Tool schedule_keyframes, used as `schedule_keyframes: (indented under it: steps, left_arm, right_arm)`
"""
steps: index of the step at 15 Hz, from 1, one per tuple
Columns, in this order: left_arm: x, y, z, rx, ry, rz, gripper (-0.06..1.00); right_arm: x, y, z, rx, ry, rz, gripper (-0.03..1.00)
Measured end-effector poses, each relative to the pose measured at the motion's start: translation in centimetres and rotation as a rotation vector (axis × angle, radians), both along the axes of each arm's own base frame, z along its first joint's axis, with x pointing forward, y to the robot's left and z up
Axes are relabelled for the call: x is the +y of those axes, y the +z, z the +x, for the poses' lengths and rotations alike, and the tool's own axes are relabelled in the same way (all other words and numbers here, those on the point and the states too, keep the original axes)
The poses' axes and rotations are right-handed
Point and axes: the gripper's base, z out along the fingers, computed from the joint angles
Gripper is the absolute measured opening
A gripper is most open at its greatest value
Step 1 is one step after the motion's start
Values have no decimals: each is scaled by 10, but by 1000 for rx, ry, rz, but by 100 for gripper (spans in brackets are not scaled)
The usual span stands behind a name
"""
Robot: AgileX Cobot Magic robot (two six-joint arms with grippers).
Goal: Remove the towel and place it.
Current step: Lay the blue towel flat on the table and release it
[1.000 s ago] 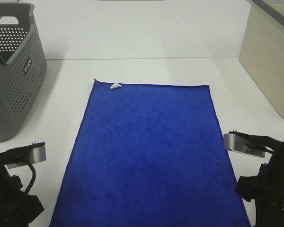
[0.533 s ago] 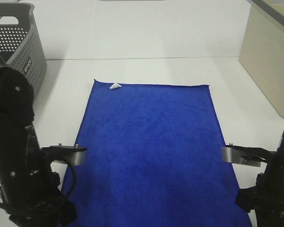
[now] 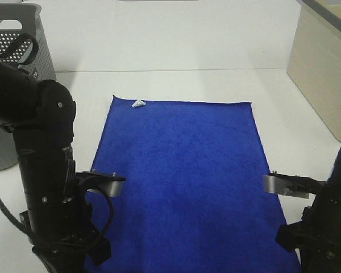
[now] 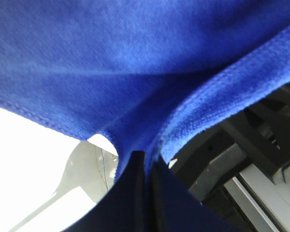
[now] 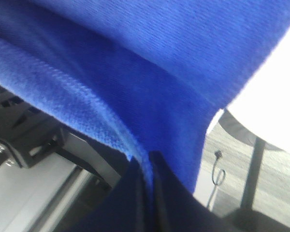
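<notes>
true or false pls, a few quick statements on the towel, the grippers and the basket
1. The towel lies spread out on the table, outside the grey basket. True.
2. The white tag sits at the towel's far right corner. False: it is at the far left corner.
3. The left gripper is shut on an edge of the towel. True.
4. The right gripper hangs open, clear of the towel. False: it is shut on the towel's edge.
5. The grey basket stands on the right side of the table. False: it stands at the far left, behind the left arm.
</notes>
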Motion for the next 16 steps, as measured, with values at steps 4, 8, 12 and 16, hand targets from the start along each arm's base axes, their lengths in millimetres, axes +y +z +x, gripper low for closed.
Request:
schedule_keyframes:
  steps: [4, 8, 12, 16]
  left_arm:
    - [2, -1, -5, 66, -13, 22, 0]
    - [4, -7, -7, 116, -26, 47, 0]
    - [3, -6, -8, 129, -26, 46, 0]
    - [-7, -6, -17, 133, -66, 44, 19]
  right_arm:
    - [4, -3, 2, -3, -11, 38, 2]
    - [4, -22, -2, 109, -4, 32, 2]
    - [6, -20, -2, 128, -21, 52, 2]
    - [9, -18, -2, 133, -34, 90, 18]
